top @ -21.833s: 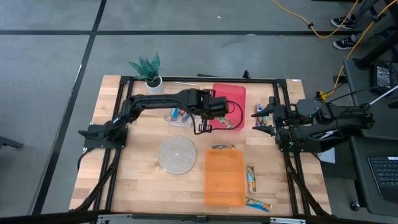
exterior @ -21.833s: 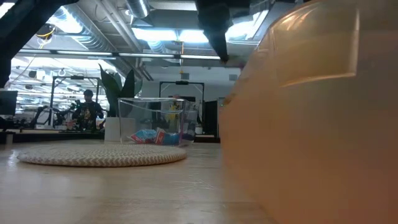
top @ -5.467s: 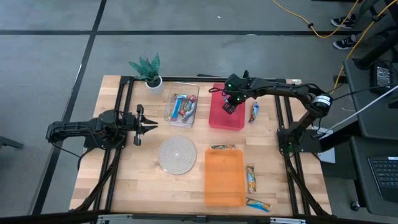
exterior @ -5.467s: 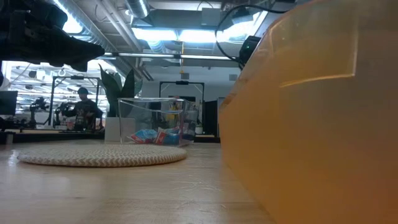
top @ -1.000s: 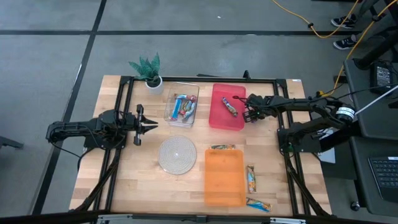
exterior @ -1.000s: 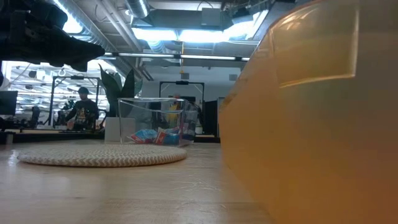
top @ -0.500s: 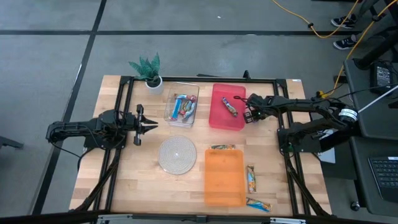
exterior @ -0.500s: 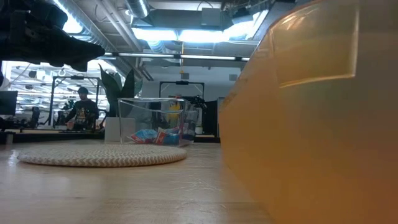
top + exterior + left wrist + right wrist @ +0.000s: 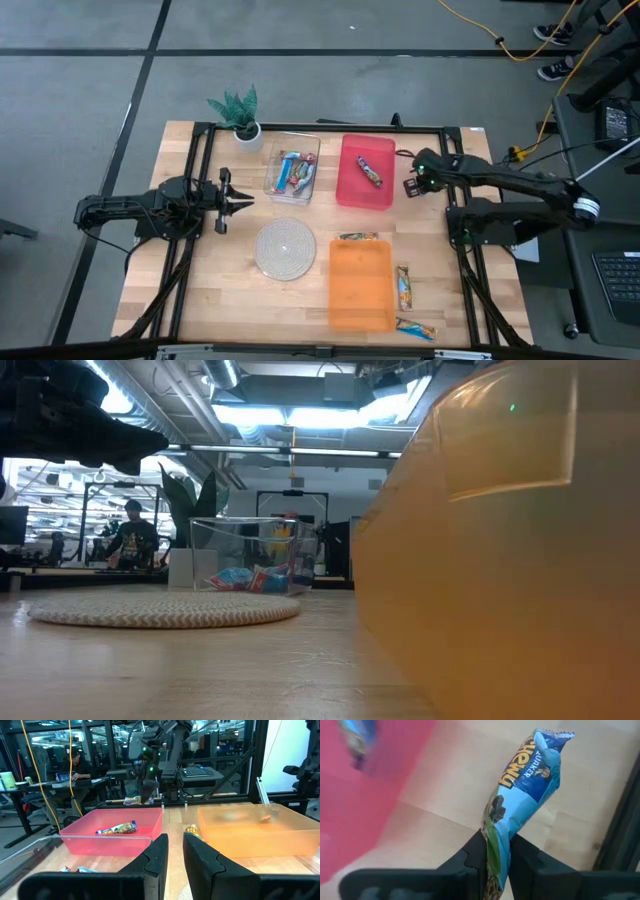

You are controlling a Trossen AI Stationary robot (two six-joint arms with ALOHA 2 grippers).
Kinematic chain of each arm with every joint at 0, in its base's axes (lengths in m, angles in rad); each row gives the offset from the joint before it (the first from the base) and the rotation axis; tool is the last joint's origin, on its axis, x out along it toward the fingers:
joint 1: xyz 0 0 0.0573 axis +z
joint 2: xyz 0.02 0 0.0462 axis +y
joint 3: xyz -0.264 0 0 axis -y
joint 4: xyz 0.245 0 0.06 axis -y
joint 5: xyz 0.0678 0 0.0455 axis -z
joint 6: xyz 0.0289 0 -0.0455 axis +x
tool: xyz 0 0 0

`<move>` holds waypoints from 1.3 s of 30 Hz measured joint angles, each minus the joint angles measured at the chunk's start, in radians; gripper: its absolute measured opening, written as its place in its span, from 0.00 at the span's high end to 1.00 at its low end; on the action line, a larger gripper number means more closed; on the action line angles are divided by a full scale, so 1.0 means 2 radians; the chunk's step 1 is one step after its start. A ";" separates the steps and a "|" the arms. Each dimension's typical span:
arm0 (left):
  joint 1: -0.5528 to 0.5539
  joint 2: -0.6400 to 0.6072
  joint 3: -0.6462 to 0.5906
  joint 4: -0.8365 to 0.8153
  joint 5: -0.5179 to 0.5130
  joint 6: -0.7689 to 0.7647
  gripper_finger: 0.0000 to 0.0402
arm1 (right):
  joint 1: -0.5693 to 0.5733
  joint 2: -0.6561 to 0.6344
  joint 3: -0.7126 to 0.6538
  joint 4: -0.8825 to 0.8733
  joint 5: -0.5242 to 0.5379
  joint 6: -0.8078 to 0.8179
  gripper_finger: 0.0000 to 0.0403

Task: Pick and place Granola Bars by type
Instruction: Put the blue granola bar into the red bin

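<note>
You get even, bright overhead light on the wooden table in the high view — shadows under both arms stay short and soft. In the low view, ceiling light strips blow out to white glare, and the orange bin sits so near the lens that it glows translucent and soft-edged, while the woven mat reads sharper. In the right wrist view, the blue granola bar rising from between the fingers is crisp; the red bin beside them smears into blur. In the left wrist view, a bright white panel beyond the fingers washes out — the fingers themselves look dark and slightly soft.
</note>
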 joint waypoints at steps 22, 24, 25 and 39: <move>0.000 0.000 0.000 0.000 0.000 0.000 0.86 | 0.044 -0.236 0.002 0.123 -0.227 -0.130 0.84; 0.000 0.000 0.000 0.000 0.000 0.000 0.86 | 0.048 -0.245 0.012 0.123 -0.248 -0.135 0.84; 0.000 0.000 0.000 0.000 0.000 0.000 0.86 | 0.050 -0.248 0.020 0.121 -0.254 -0.141 0.84; 0.000 0.000 0.000 0.000 0.000 0.000 0.86 | 0.046 -0.133 0.215 0.098 -0.206 -0.275 0.84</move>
